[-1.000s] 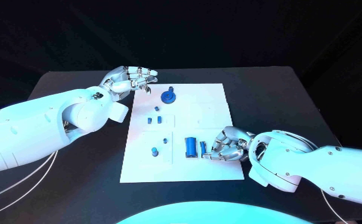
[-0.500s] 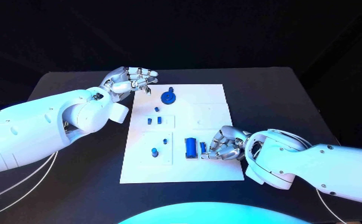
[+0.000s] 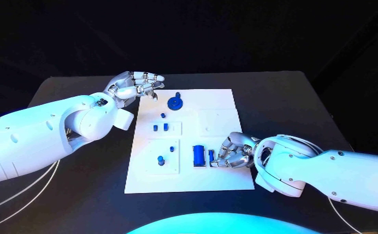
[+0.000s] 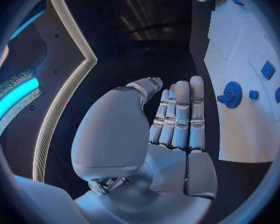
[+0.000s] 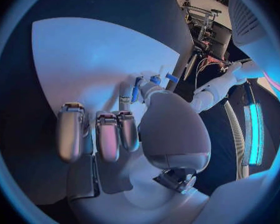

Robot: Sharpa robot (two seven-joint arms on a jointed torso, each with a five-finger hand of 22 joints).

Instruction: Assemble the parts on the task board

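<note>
White task board [image 3: 220,179] lies lengthwise in the middle of the black worktop [image 3: 291,103], its near edge toward the robot.

Near end of board: right hand [image 3: 233,152] rests low on the board's right half, fingers curled down. Its fingertips are closed around a slim blue peg [image 3: 212,156] just beside a larger blue block [image 3: 199,154]. From the right wrist view the thumb and a finger meet on a thin blue piece; right hand [image 5: 124,129] has the blue peg [image 5: 136,90] pinched, other fingers bent over the board [image 5: 84,59]. Whether the peg's lower end touches the board cannot be told.

Left of the block: a small round blue part [image 3: 160,159] and a smaller blue stub [image 3: 172,148], both in a faintly outlined square panel of the board.

Mid-board: two small upright blue pieces [image 3: 161,127] side by side in another panel, a tiny blue dot [image 3: 163,115] just beyond them.

Far end: a blue gear [image 3: 176,101] with a small knob above it, standing near the board's far left corner.

Farthest: left hand [image 3: 135,85] hovers over the worktop just off the board's far left corner, near the gear but apart from it. Left wrist view shows the left hand [image 4: 171,129] with palm flat, fingers straight and together, thumb alongside, holding nothing; gear [image 4: 231,94] lies beyond its fingertips on the board [image 4: 246,129].
</note>
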